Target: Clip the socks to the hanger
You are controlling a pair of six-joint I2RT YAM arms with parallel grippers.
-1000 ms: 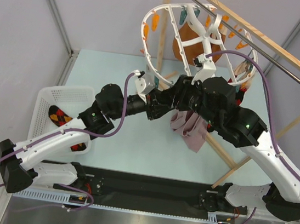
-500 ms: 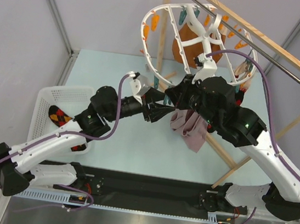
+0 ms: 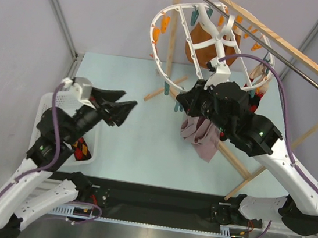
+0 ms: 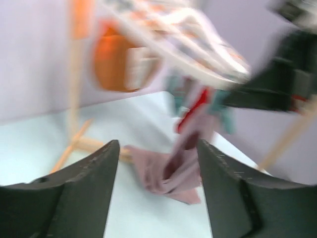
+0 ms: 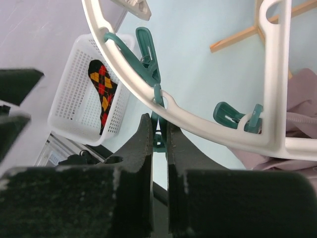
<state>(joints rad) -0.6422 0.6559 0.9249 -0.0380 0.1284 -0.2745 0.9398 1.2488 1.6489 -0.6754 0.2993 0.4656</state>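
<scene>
The right gripper [image 3: 180, 103] reaches up to the lower rim of the hanger [image 3: 217, 43], a round white ring with spokes that hangs tilted over the far middle of the counter [image 3: 143, 146]. In the right wrist view, this gripper [image 5: 158, 124] has its fingers pressed together on a teal clip [image 5: 157, 136] that dangles from the ring. The clip's lower part is pinched between the two black fingers. Another teal clip [image 5: 237, 119] hangs from the ring just to the right, untouched.

The left gripper [image 3: 124, 104] hovers above the left part of the counter, well apart from the hanger and pointing toward it. Its fingers stand apart with nothing between them. The left wrist view is blurred, but it too shows the fingers [image 4: 89, 188] spread wide around bare air.

One sock [image 3: 83, 149], black with red, orange and yellow diamonds, lies in a white basket [image 3: 52, 102] at the counter's left edge, partly hidden under the left arm. The right wrist view shows the same sock [image 5: 101, 91] flat on the basket floor. I cannot tell where the second sock is.

A mauve-pink cloth [image 3: 200, 139] hangs below the ring, beside the right arm. An orange-brown garment [image 3: 199, 45] hangs behind the ring. Wooden rack poles [image 3: 171, 44] rise at the far side of the counter.
</scene>
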